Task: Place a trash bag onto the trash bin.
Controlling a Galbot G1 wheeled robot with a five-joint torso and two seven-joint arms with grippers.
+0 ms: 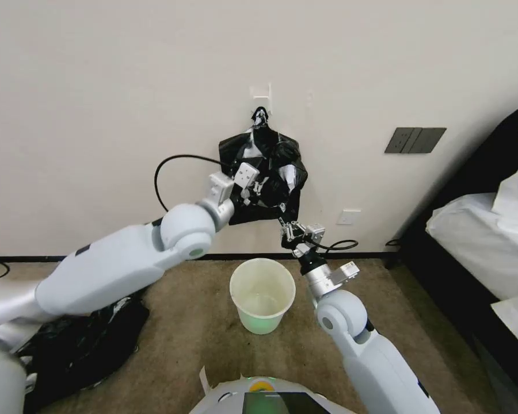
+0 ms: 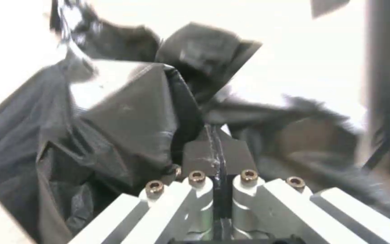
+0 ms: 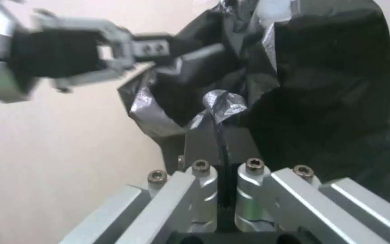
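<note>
Against the pale wall, a thin shiny black plastic trash bag (image 1: 265, 172) hangs from a hook above the small round white bin (image 1: 262, 293). Left gripper (image 1: 258, 190) and right gripper (image 1: 284, 225) both pinch it; hard tugging might rip it.

Floor heap (image 1: 80, 351) half behind arm

Carpet (image 1: 195, 322) — white bin (image 1: 262, 294), perhaps plastic heap (image 1: 80, 345)

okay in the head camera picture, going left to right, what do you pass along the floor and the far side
Heap of black plastic sheets on the carpet → trash bin, standing open on the floor → right gripper, pinching the trash bag's lower corner → wall switch plate → bed with white bedding.
</note>
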